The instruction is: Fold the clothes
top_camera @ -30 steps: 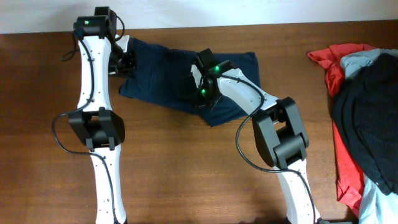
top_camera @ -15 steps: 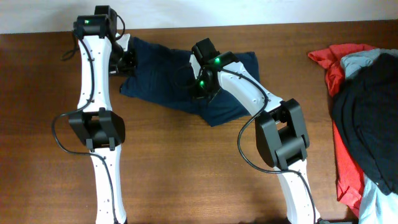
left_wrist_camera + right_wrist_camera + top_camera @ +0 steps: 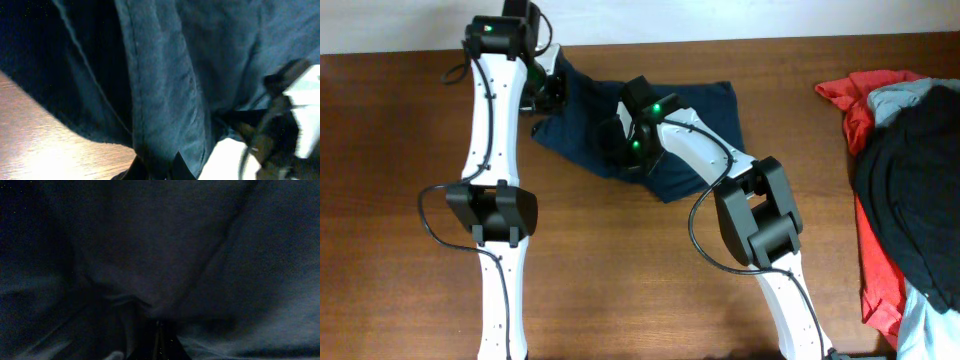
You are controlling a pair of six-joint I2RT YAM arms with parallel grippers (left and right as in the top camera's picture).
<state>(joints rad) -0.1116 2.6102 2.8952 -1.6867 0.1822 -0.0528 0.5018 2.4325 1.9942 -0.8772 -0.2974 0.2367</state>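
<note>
**Evidently limp cloth: left gripper (image 3: 548,92) and right gripper (image 3: 623,148) both pinched into the navy shorts (image 3: 705,108)**

The navy shorts lie crumpled at the far edge of the table (image 3: 620,290), around its middle. They are well apart from the red garment (image 3: 840,95) and the black garment (image 3: 910,180) heaped at the right end. My left gripper is lifting the shorts' far left corner, and my right gripper is on the middle of the cloth near its front edge. Both are pressed together on fabric. At my left wrist a seamed fold runs straight down into my grip. At my right wrist the cloth puckers to a point where the jaws meet, with creases spreading from it.

I judge the shorts light, soft and without any stiffness. They will drape from wherever I hold them, sag between my two holds, and bunch rather than slide flat over the wood. A pinch in the middle of a panel gathers only a pucker, perhaps only the top layer. I cannot tell how many layers either jaw has. Better holds are the seamed edges, waistband or leg hems, taken at two corners of one side. Then the cloth hangs taut between them and the fold lands straight. Nothing here looks fragile or slippery; the risk I see is a crooked, wrinkled fold.
</note>
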